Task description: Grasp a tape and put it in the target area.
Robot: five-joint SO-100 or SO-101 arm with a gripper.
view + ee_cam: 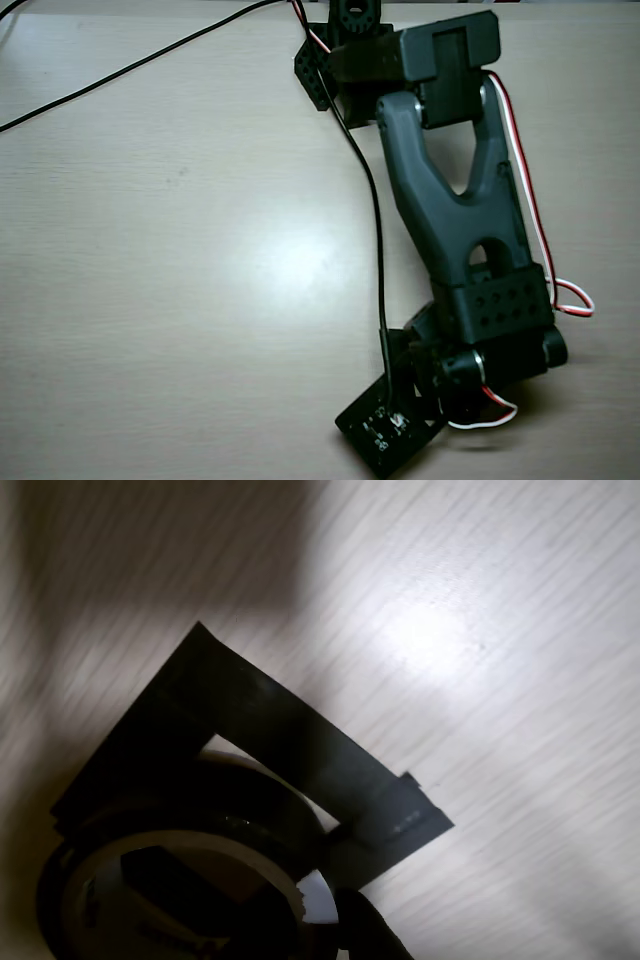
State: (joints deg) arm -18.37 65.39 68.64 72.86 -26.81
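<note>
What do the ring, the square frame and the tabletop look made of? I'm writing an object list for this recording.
The tape: a thin-walled roll, seemingly glossy black plastic tape, with a glint along its rim. The target area: flat matte black strips, probably adhesive tape, stuck on with overlapping ends. The table: pale wood-grain surface, likely laminate, judging by the fine streaks and soft lamp reflection.

One tape (180,830), one target area (270,720).
</note>
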